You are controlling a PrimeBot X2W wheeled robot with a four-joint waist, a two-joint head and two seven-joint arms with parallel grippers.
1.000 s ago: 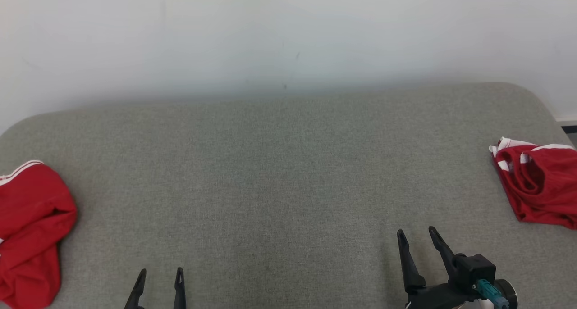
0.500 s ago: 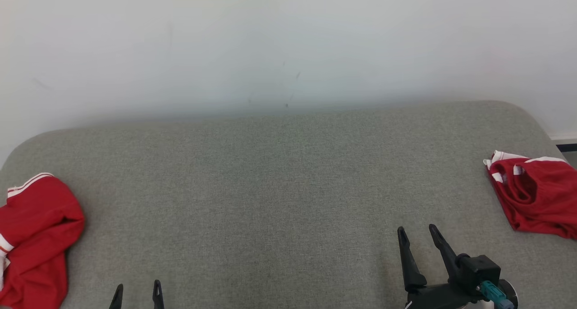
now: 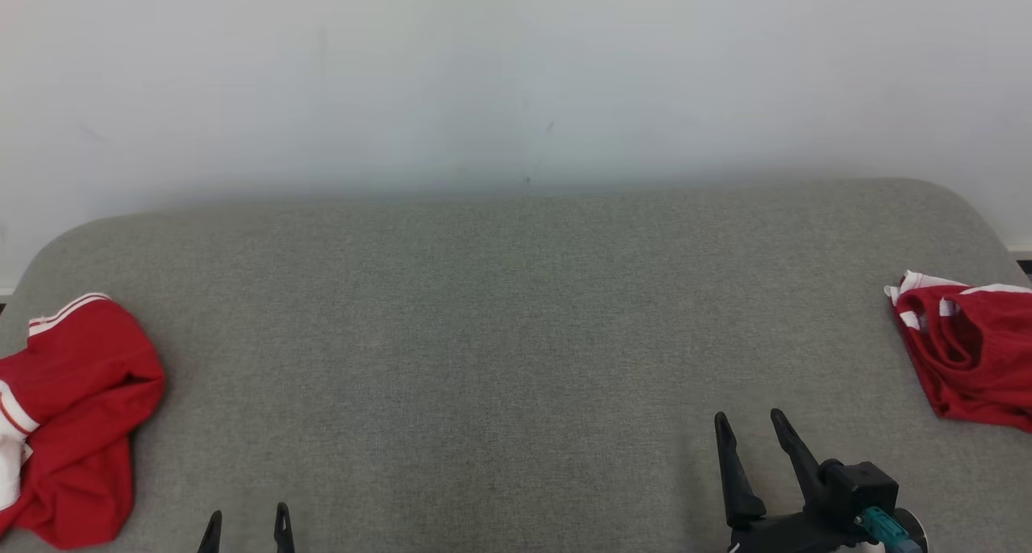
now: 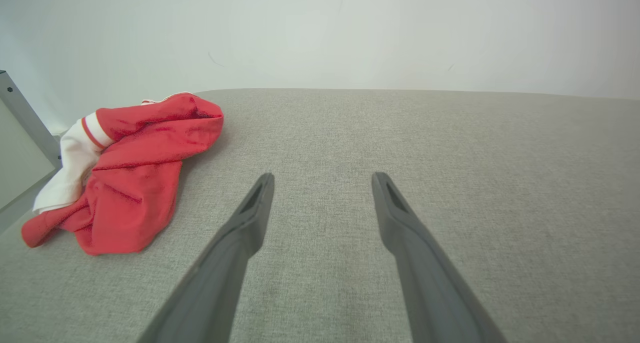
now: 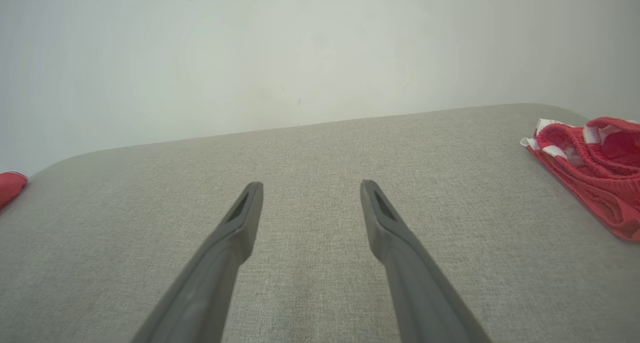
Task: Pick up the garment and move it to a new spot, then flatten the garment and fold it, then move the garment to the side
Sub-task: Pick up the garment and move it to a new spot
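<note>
A crumpled red garment with white trim lies at the left end of the grey padded surface. A second red garment with white stripes is bunched at the right end. My left gripper hovers open near the front edge, right of the left garment, holding nothing. Further right along that front edge, my right gripper is open and empty, well left of the right garment.
A pale wall rises straight behind the surface's far edge. A grey metal frame edge shows beyond the left end in the left wrist view. The wide middle of the surface lies between the two garments.
The head camera has tilted and turned, shifting the whole picture. My left gripper has drawn back toward the bottom edge and a little left. The right gripper has held about the same place.
</note>
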